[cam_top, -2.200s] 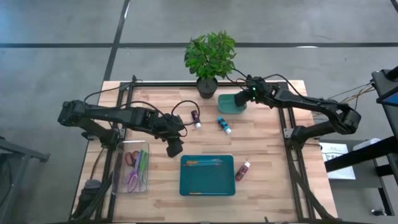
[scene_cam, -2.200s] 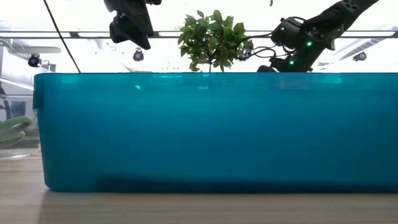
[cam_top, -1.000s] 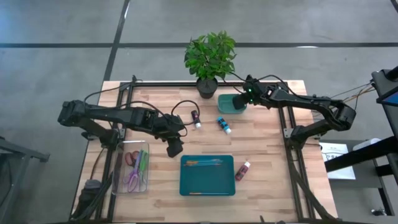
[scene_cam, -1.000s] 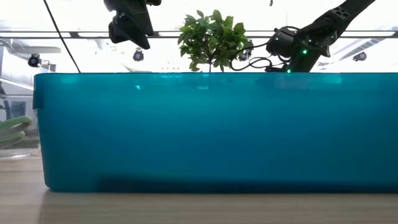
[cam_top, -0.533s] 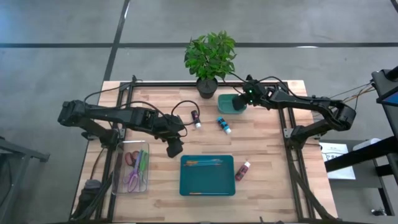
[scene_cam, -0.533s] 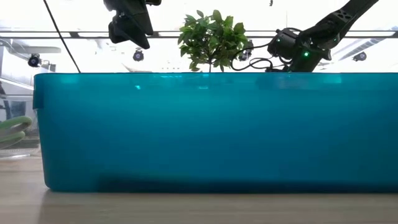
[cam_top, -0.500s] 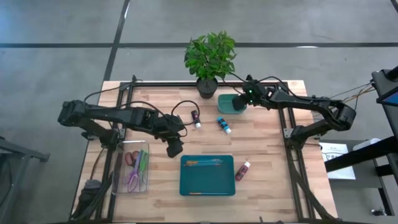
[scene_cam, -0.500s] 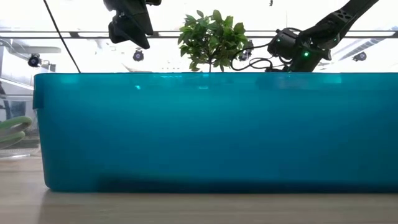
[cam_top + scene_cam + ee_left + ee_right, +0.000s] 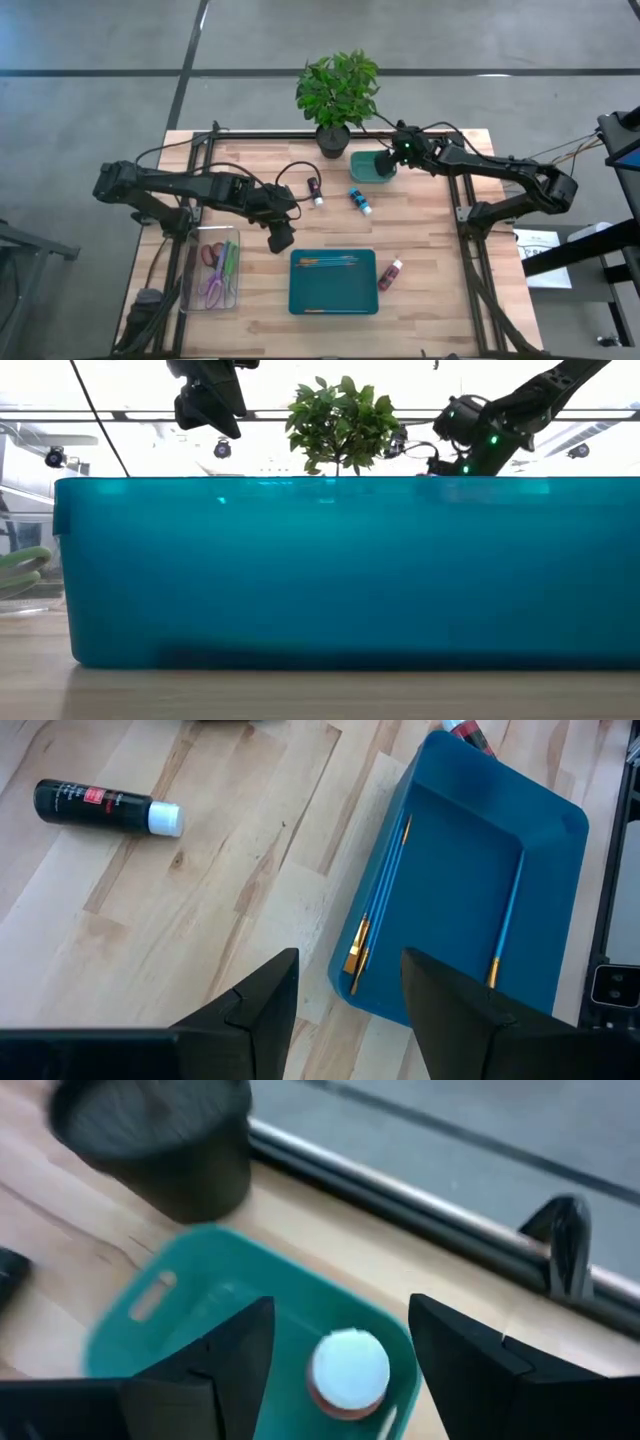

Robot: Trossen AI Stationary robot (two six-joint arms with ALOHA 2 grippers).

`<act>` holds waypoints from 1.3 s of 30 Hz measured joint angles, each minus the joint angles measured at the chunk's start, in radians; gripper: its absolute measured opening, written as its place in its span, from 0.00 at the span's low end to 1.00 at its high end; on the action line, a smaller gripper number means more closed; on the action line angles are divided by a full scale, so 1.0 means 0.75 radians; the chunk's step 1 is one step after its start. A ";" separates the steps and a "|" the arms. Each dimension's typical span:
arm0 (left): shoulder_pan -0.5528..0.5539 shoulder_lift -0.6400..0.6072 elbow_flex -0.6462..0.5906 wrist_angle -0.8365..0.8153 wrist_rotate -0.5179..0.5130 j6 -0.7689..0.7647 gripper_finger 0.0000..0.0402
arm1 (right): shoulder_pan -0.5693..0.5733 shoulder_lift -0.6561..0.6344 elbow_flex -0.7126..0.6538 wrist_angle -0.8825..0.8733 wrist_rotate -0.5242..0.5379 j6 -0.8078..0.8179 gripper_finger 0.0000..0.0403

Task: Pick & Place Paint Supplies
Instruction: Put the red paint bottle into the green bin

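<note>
My right gripper is open above the small teal bin near the table's far edge, next to the plant pot. A reddish bottle with a white cap stands upright in the bin, below and between the fingers, just released. My left gripper is open and hovers left of the teal tray, which holds thin brushes. A black bottle, a blue bottle and a dark red bottle lie on their sides on the table.
A potted plant stands at the far edge beside the small bin. A clear container with coloured items sits at the near left. In the low view the teal tray's wall fills the foreground. Metal frame rails run along both table sides.
The right gripper has opened wider above the small teal bin, after being less open half a second ago. The left arm has kept still.
</note>
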 joint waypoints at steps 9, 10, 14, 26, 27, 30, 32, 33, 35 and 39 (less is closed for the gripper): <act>0.000 0.000 0.000 0.000 -0.001 0.006 0.46 | 0.033 -0.232 0.023 -0.127 -0.100 0.108 0.57; 0.000 0.000 0.000 0.000 -0.001 0.006 0.46 | 0.050 -0.262 0.024 -0.158 -0.113 0.135 0.58; 0.000 0.000 0.000 0.000 0.018 -0.026 0.46 | 0.138 -0.381 0.024 -0.283 -0.173 0.233 0.58; 0.000 0.000 0.000 0.005 0.114 -0.129 0.46 | 0.565 -0.655 0.019 -0.404 -0.338 0.588 0.58; -0.001 0.000 0.000 0.005 0.115 -0.130 0.46 | 0.625 -0.664 0.019 -0.449 -0.339 0.629 0.58; -0.007 0.000 0.000 0.005 0.120 -0.133 0.46 | 0.823 -0.691 0.017 -0.599 -0.351 0.757 0.58; -0.015 0.000 0.000 0.005 0.120 -0.133 0.46 | 0.964 -0.712 0.017 -0.652 -0.362 0.826 0.58; -0.018 0.000 0.000 0.005 0.120 -0.132 0.46 | 1.029 -0.722 0.017 -0.661 -0.382 0.820 0.58; -0.026 0.000 0.000 0.010 0.120 -0.115 0.46 | 1.156 -0.731 0.017 -0.660 -0.451 0.725 0.58; -0.035 0.000 0.000 0.025 0.121 -0.071 0.46 | 1.374 -0.725 0.021 -0.757 -0.513 0.430 0.58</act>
